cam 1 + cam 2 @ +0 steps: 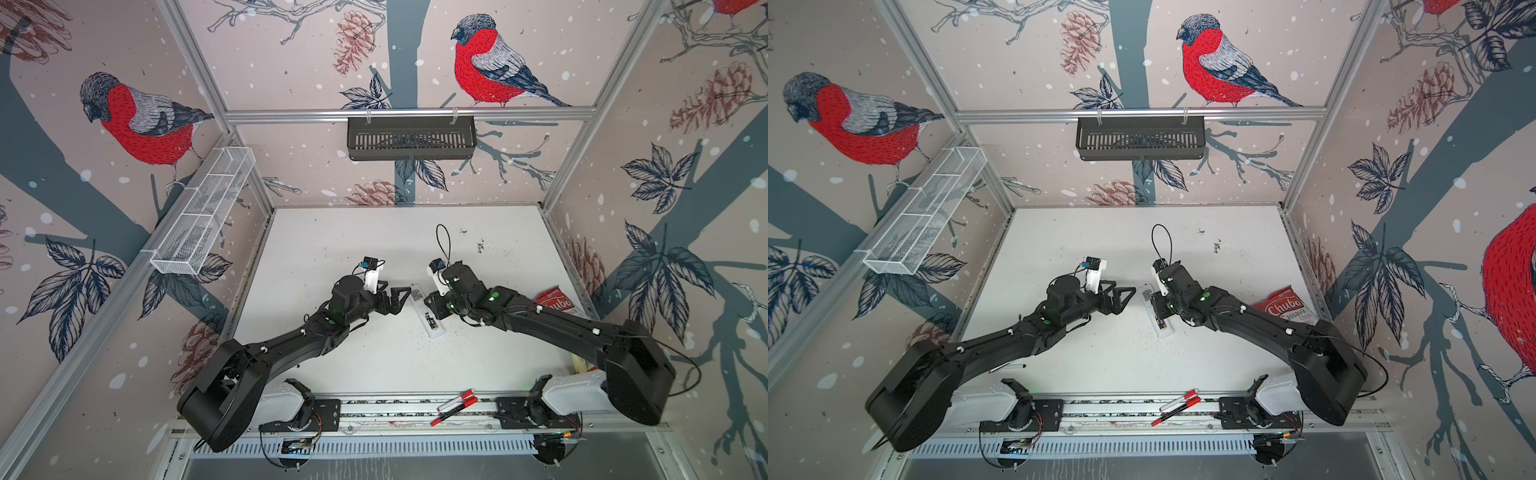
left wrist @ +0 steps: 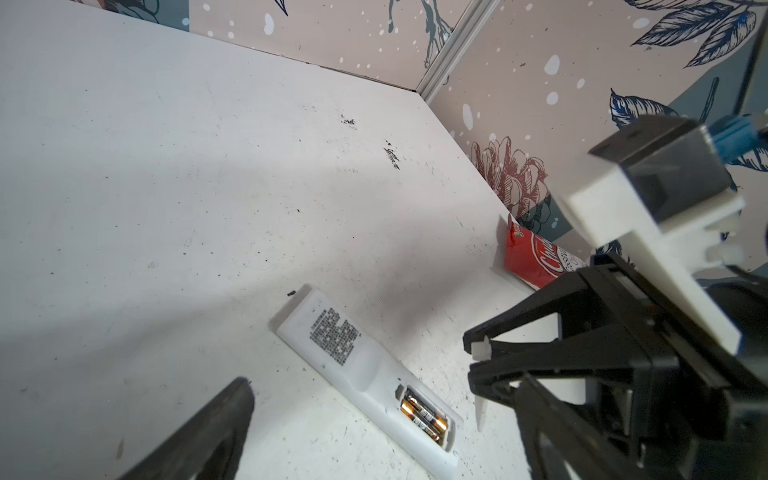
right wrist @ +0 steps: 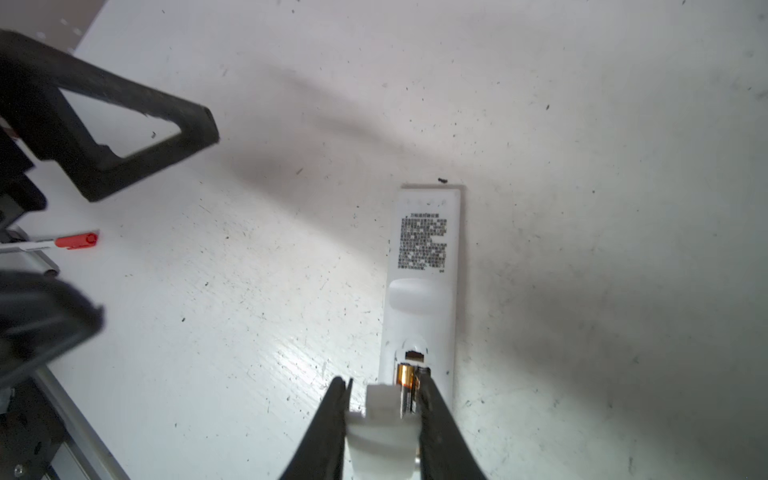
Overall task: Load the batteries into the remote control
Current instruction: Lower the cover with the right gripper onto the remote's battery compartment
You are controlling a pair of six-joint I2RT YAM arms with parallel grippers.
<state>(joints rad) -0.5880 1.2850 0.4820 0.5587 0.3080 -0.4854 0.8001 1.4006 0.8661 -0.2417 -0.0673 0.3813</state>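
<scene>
The remote (image 2: 353, 365) lies back-up on the surface (image 1: 374, 249) between my arms. Its open compartment (image 3: 413, 355) holds both batteries (image 2: 424, 415) side by side. My left fingers (image 2: 216, 428) are spread wide, grasping nothing, just beside the remote. My right fingers (image 3: 436, 419) are clenched on a white piece (image 3: 384, 419) over the compartment end. A black basket (image 1: 411, 139) and a mesh basket (image 1: 203, 212) hang on the walls (image 1: 291, 83).
</scene>
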